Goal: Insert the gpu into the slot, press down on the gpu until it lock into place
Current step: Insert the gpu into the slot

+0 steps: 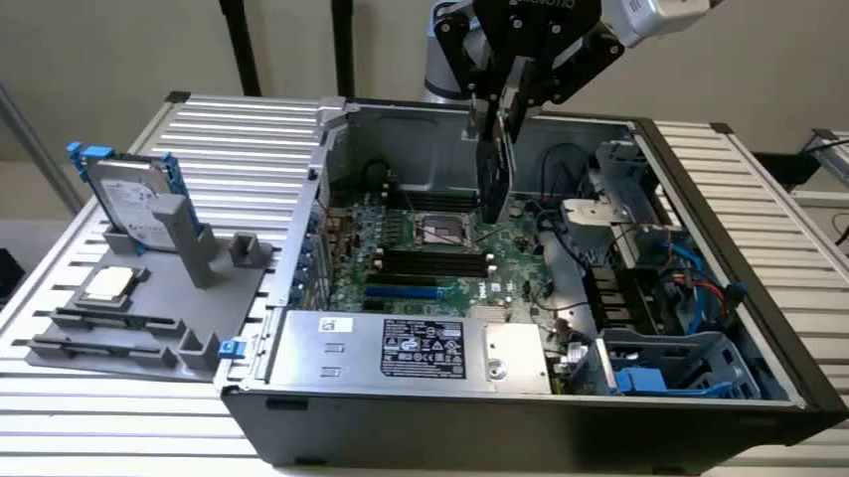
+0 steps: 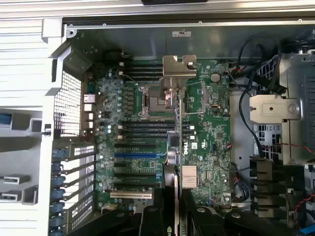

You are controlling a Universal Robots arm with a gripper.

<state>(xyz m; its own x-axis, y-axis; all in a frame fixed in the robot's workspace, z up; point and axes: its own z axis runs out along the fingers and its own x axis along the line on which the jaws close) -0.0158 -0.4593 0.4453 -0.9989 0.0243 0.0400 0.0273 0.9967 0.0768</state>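
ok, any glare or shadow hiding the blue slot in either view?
Exterior view: slot evenly lit, no glare; the held gpu reads as a dark silhouette. Wrist view: slot clear of shadow; light catches the gpu's silver bracket.

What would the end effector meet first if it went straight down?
Probably the green motherboard beside the silver processor socket, touched first by the flat black gpu card it holds; depth is unclear.
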